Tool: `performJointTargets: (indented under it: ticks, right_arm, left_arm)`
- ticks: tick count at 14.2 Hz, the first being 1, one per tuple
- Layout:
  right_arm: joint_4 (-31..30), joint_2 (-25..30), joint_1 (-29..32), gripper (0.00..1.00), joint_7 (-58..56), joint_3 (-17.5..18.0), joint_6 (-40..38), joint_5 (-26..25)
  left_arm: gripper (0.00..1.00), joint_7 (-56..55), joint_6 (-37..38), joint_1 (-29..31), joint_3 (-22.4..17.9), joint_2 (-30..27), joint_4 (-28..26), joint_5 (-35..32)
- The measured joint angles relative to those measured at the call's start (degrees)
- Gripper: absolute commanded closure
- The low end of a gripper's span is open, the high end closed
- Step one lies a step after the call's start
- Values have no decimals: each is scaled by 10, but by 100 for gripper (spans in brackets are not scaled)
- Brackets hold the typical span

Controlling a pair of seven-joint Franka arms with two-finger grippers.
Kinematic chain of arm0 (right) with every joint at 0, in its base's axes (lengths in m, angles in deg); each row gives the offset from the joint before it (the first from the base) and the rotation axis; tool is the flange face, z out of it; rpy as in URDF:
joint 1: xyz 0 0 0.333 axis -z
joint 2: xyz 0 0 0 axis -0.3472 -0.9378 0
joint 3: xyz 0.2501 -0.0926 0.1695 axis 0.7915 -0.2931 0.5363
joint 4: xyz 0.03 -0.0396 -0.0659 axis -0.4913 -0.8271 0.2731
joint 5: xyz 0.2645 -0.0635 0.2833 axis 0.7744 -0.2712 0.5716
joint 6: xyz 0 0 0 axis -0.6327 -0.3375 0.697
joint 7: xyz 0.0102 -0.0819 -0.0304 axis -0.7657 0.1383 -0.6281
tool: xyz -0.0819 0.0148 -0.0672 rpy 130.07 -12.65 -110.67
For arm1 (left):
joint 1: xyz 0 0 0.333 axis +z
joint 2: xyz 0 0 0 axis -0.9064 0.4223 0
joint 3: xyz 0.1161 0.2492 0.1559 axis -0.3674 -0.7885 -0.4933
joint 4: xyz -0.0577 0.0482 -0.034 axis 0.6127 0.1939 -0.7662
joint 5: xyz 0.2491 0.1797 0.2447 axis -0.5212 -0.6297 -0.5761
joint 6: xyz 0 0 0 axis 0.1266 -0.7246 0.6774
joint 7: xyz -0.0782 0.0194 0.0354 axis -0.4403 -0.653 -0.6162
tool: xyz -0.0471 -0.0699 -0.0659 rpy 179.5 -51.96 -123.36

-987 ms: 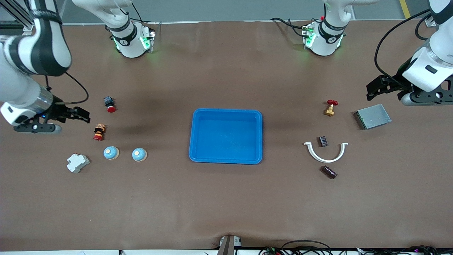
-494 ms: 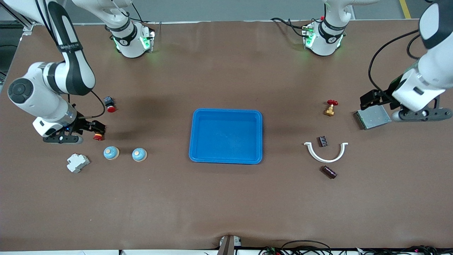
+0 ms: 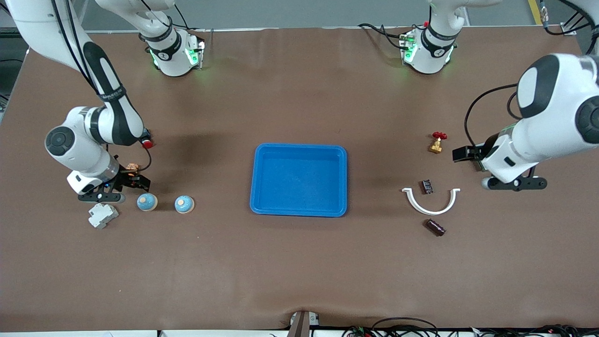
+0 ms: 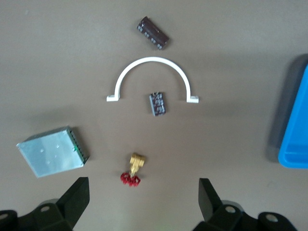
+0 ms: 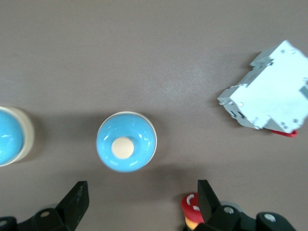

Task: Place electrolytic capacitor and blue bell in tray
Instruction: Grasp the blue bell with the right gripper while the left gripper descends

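Note:
The blue tray [image 3: 299,206] sits mid-table; its corner shows in the left wrist view [image 4: 294,144]. Two blue bells stand toward the right arm's end: one [image 3: 147,202] just nearer the camera than my right gripper [image 3: 135,182], the other [image 3: 184,204] beside it. In the right wrist view the first bell [image 5: 126,142] lies just ahead of the open, empty right gripper [image 5: 142,204]. The dark brown capacitor [image 3: 434,227] [image 4: 153,32] lies toward the left arm's end. My left gripper [image 3: 461,154] [image 4: 143,199] is open and empty, still high above the table beside the valve.
Near the right gripper: white breaker [image 3: 102,215] [image 5: 269,101], red-and-yellow button [image 3: 133,166] [image 5: 192,207], red push button [image 3: 147,143]. Near the left gripper: brass valve with red handle [image 3: 437,142] [image 4: 134,169], white arc [image 3: 430,206] [image 4: 152,72], black chip [image 3: 427,186] [image 4: 158,103], grey metal box [image 4: 53,151].
Both arms have swung in and come lower. The right gripper has moved toward the bells; the left gripper has moved from the grey box toward the valve. Nothing has been grasped.

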Motion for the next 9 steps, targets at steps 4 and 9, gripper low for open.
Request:
performJointTargets:
  ticks: [4,9]
  right_arm:
    - [2,-41,0,0,1,1,41,18]
    - [19,-60,0,0,2,5,49,26]
  left_arm:
    - [0,0,-98,2,0,12,-69,0]
    - [0,-30,-162,2,0,30,-131,0]
